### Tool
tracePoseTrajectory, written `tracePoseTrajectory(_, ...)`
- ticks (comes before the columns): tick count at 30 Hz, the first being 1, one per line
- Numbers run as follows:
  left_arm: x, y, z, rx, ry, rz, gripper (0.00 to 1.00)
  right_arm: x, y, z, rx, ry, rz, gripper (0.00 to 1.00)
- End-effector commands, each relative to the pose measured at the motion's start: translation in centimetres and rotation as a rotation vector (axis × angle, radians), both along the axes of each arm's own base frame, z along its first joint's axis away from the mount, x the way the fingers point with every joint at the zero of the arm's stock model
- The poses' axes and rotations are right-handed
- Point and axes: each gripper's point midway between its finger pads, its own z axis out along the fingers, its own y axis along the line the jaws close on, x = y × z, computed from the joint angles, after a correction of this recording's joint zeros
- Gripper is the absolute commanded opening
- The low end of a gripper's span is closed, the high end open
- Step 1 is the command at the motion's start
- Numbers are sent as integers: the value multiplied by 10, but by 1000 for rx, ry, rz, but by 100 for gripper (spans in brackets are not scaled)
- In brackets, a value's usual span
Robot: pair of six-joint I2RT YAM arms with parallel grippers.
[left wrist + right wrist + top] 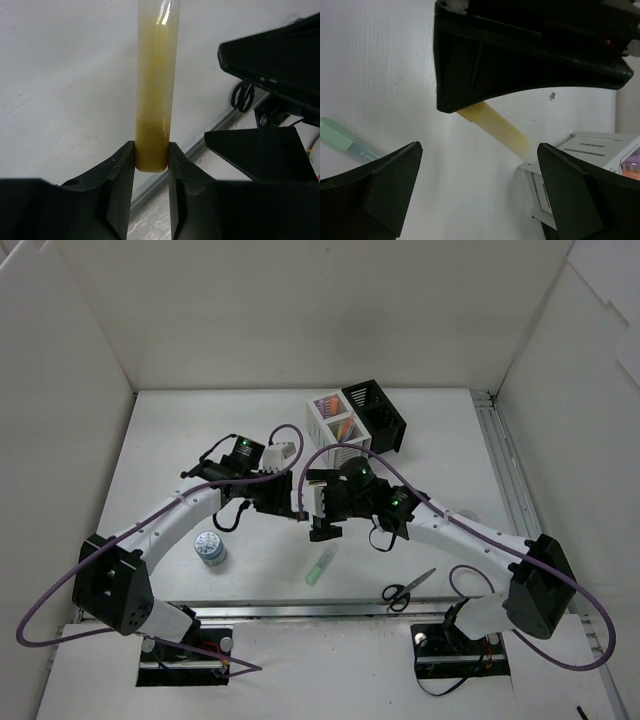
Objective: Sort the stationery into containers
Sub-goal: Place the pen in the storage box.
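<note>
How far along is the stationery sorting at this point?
Partly done: coloured markers already sit in the white holder. In hand: the left pincer clamps a yellow marker; the right pincer is open beside it. Left on the table: green marker, scissors, dotted jar.

The table [200,440] is white with a fine ribbed surface, and in the right wrist view it carries a small dark speck [552,94]. White walls stand around it: a back wall [320,310], a left wall [50,440] and a right wall [585,390]. A metal rail [503,465] runs along the right side of the table, and a metal strip [300,609] lies along its near edge.
</note>
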Motion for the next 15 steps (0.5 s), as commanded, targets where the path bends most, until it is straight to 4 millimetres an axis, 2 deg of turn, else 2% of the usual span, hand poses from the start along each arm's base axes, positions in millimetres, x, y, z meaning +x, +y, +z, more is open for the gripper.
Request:
tracePoseTrajectory(1,-19,-12,18,-93,32,-62,0,16,13,31,14,-130,19,98)
tracePoseTrajectory(5,-28,-15,24,-91,19,-87,0,15,20,13,-17,-105,51,98)
tracePoseTrajectory(11,-35,-23,31,-127,-2,-130,0,19,28,7,-37,-93,59,98)
tracePoseTrajectory(15,-36,-22,36,-130,-22,-139,1,15,32,0,-64,-64,77,91)
